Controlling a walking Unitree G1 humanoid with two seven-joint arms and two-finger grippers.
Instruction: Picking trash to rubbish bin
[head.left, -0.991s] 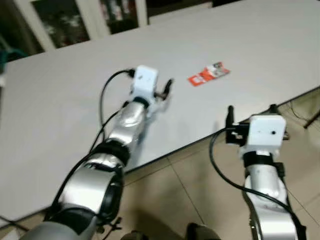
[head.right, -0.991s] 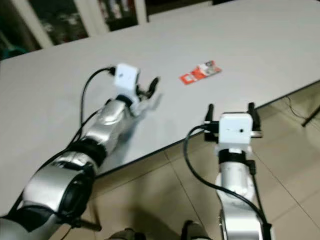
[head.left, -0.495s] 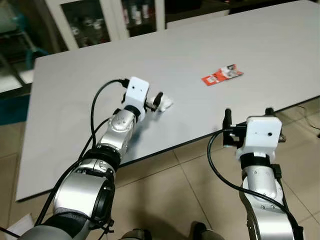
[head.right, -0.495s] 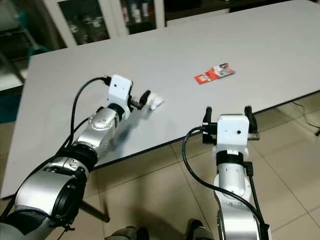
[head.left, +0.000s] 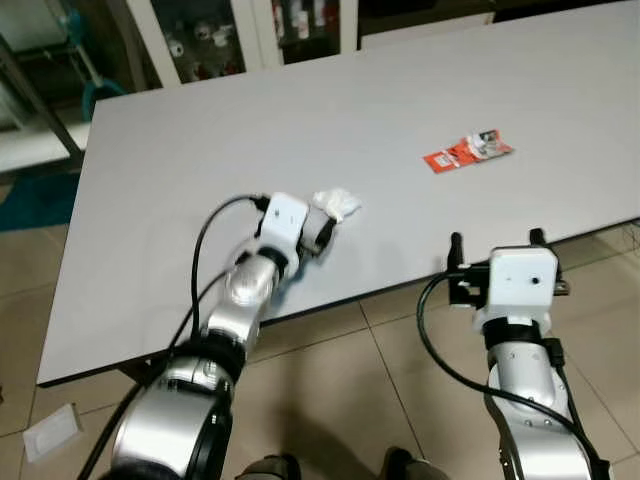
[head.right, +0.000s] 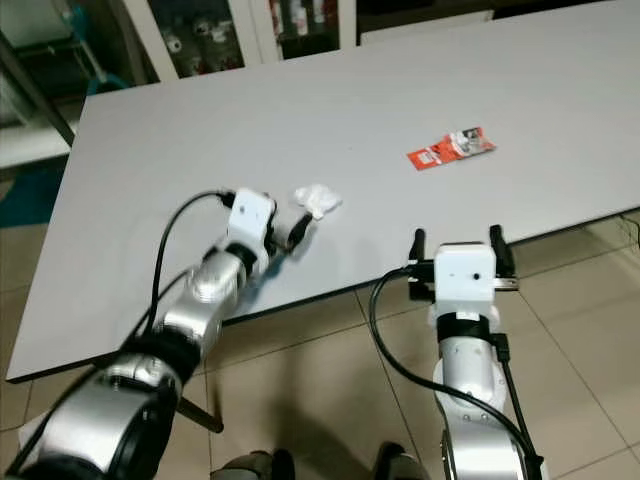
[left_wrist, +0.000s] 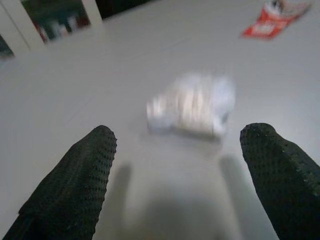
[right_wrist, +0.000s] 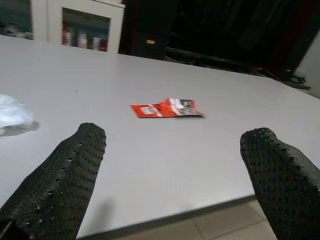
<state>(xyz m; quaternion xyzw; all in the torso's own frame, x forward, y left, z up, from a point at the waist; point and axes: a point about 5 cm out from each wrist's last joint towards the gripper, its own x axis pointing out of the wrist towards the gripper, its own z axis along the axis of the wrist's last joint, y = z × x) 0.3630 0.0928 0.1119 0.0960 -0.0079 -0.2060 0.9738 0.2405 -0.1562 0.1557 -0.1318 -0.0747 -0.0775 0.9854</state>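
A crumpled white tissue (head.left: 337, 204) lies on the grey table (head.left: 400, 90), near its front edge. My left gripper (head.left: 322, 231) is over the table just short of the tissue, open, and the tissue (left_wrist: 192, 106) lies blurred a little beyond its two black fingers (left_wrist: 70, 187). A red snack wrapper (head.left: 467, 152) lies flat further right on the table. My right gripper (head.right: 456, 240) is held off the table's front edge over the floor, open, with nothing between its fingers (right_wrist: 55, 185); the wrapper (right_wrist: 167, 108) lies well ahead of it.
Glass-fronted cabinets (head.left: 250, 35) stand behind the table. Beige floor tiles (head.left: 360, 390) lie below its front edge. A white scrap (head.left: 50, 430) lies on the floor at the lower left. A table leg (head.right: 200, 410) stands under the near left corner.
The camera has pulled back and shifted, so more floor shows. My left gripper has come down toward the table; the tissue now lies just beyond its fingertips. The right arm holds its pose.
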